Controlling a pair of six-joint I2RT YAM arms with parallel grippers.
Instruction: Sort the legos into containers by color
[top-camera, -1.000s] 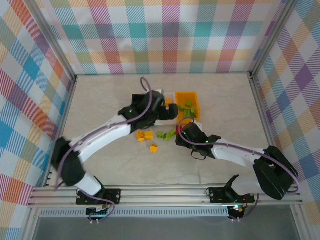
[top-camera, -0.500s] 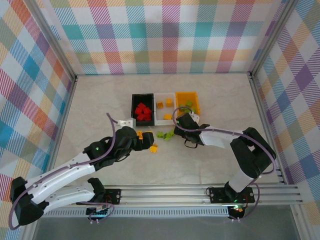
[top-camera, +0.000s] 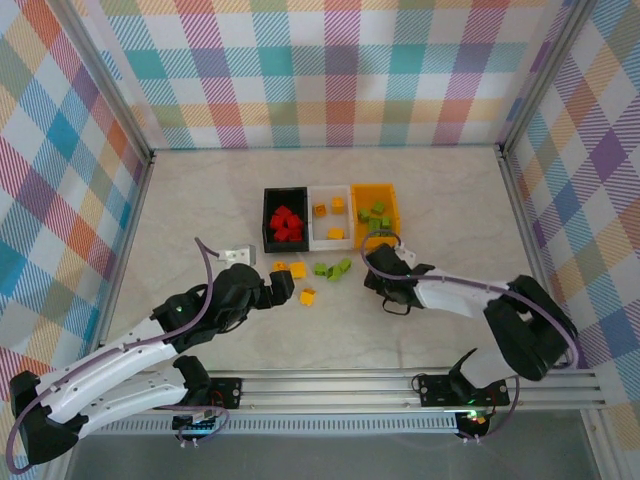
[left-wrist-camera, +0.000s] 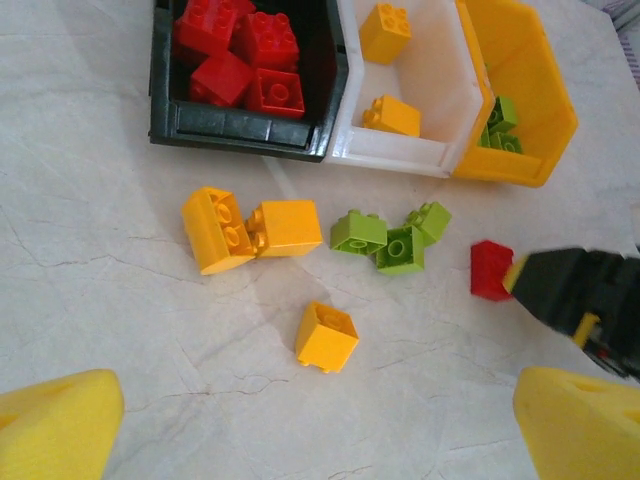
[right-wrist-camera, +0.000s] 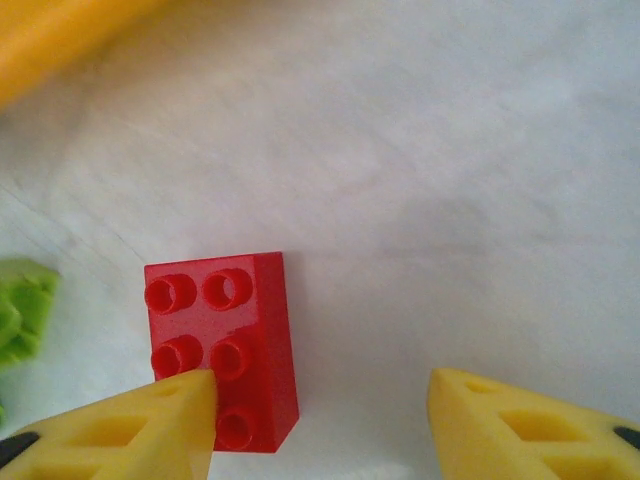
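Observation:
Three bins stand in a row: the black bin (top-camera: 268, 215) holds red legos (left-wrist-camera: 240, 50), the white bin (top-camera: 330, 222) holds yellow-orange ones (left-wrist-camera: 392, 112), and the orange bin (top-camera: 390, 200) holds lime green ones (left-wrist-camera: 500, 125). Loose on the table lie two joined yellow-orange bricks (left-wrist-camera: 250, 228), a single yellow-orange brick (left-wrist-camera: 327, 337), a green cluster (left-wrist-camera: 390, 238) and a red brick (right-wrist-camera: 220, 345). My left gripper (left-wrist-camera: 320, 440) is open, held back above the single yellow-orange brick. My right gripper (right-wrist-camera: 320, 425) is open; its left fingertip (right-wrist-camera: 120, 430) overlaps the red brick's near end.
The orange bin's wall (right-wrist-camera: 60, 30) is just beyond the right gripper, and a green brick (right-wrist-camera: 20, 305) lies to its left. The right gripper's black body (left-wrist-camera: 590, 295) sits beside the red brick (left-wrist-camera: 491, 270). Bare table spreads toward the near edge (top-camera: 330, 340).
My left arm has pulled back from over the bins toward the near left. My right gripper went toward the orange bin and came back down to the red brick.

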